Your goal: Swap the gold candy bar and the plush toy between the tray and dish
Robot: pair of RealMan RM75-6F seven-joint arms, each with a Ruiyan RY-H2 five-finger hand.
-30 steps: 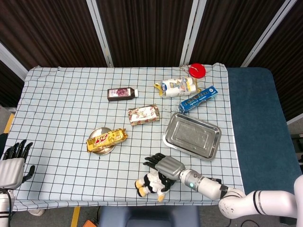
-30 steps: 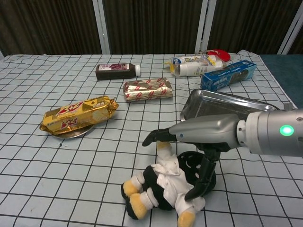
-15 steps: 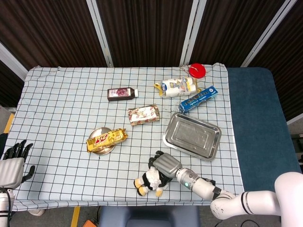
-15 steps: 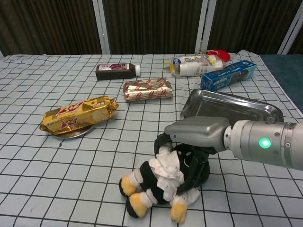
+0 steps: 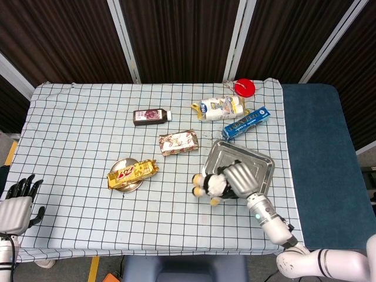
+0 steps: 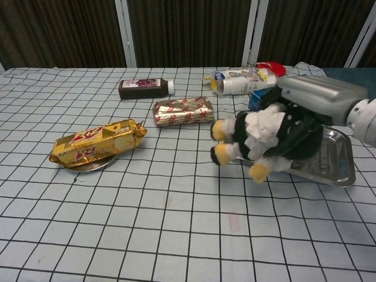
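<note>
The right hand is gripping the plush toy, its fingers wrapping around the toy's black body; the toy is lying on its side with its long axis running roughly left to right, yellow feet pointing toward the robot's left and away from the fingers, the rest of the body tucked under the palm; it is hanging over the near left edge of the tray, which is sitting under and behind the fingers. In the chest view the toy is appearing clear of the cloth, its feet reaching out past the tray's rim; the head view is flattening that height, showing only the toy overlapping the tray's corner. The gold bar is lying across the dish well to the left of the fingers, its long axis tilting slightly, right end farther from the robot; the chest view is showing the bar overhanging the dish on both ends. Beyond the fingers, a silver-wrapped pack, a brown bottle, a white pouch, a blue box and a red lid are resting on the cloth. Only the head view is catching the left hand, hanging off the table's near left corner, fingers spread and holding nothing.
</note>
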